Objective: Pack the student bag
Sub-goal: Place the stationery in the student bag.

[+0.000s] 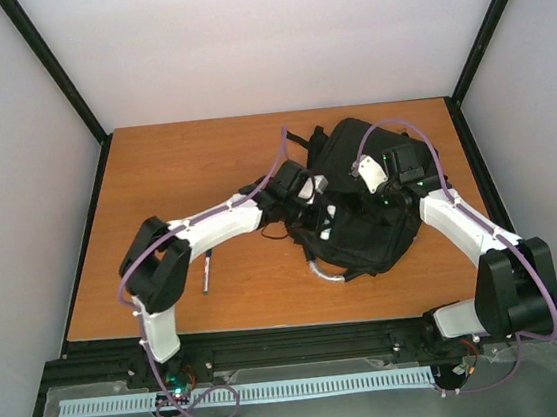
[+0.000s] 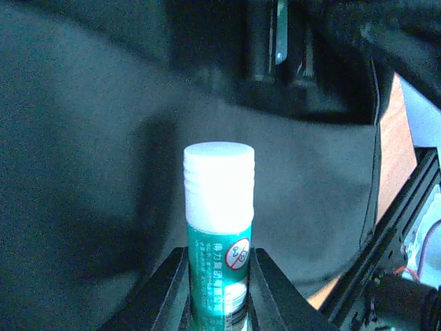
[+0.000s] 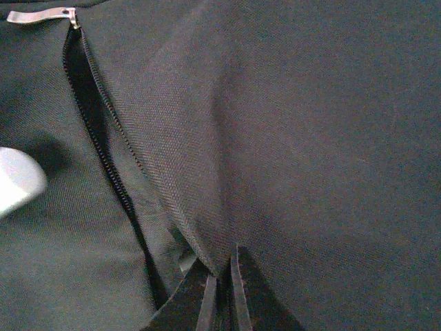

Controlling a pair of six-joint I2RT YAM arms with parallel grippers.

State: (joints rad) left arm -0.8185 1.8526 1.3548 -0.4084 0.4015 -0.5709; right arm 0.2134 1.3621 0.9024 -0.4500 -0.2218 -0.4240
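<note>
Pinching glue stick (image 2: 219, 200) (white cap) in left gripper (image 2: 220, 261); nipping student bag (image 3: 296, 138) fabric in right gripper (image 3: 220, 274), zip (image 3: 96, 131) just leftward.

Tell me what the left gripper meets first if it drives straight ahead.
Most likely the student bag: the left gripper, shut on a glue stick, points at its black fabric, though depth is unclear.
</note>
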